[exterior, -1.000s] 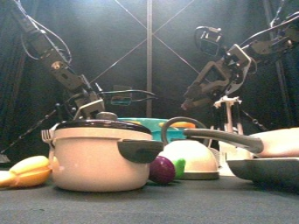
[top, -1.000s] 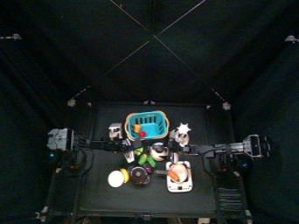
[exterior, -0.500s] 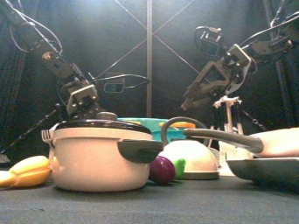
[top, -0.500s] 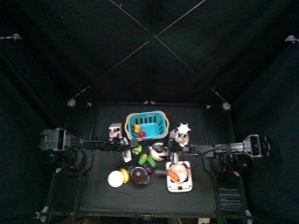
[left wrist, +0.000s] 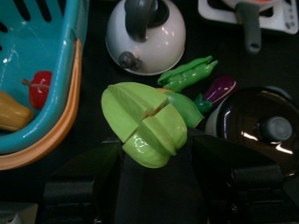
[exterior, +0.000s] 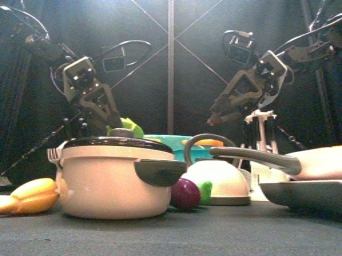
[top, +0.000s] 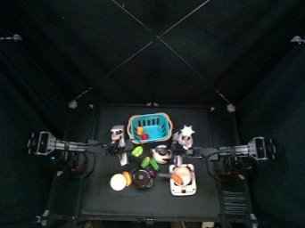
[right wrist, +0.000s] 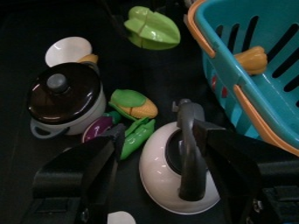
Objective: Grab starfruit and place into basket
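Note:
The starfruit (left wrist: 149, 127), a small yellow-green toy fruit, sits between the jaws of my left gripper (left wrist: 149, 162), which is shut on it. The front view shows the starfruit (exterior: 131, 127) lifted above the pot, left of the basket (exterior: 181, 143). From above, the starfruit (top: 135, 151) hangs just in front of the blue slatted basket (top: 148, 127). The basket (left wrist: 35, 83) holds a few small toy foods. My right gripper (exterior: 254, 97) hangs open and high on the right, over the kettle. Its wrist view shows the starfruit (right wrist: 152, 26) beside the basket (right wrist: 251, 61).
A cream pot (exterior: 114, 180) with a black lid stands at the front. A white kettle (right wrist: 181, 162), an eggplant (right wrist: 100, 129), a corn piece (right wrist: 135, 103) and a green pod (right wrist: 135, 136) crowd the middle. A pan (exterior: 307, 170) lies front right, a white spiky object (top: 186, 133) beside the basket.
My left gripper has risen from behind the pot with the starfruit in its jaws. The left arm has drawn back to the left. The right arm has not moved.

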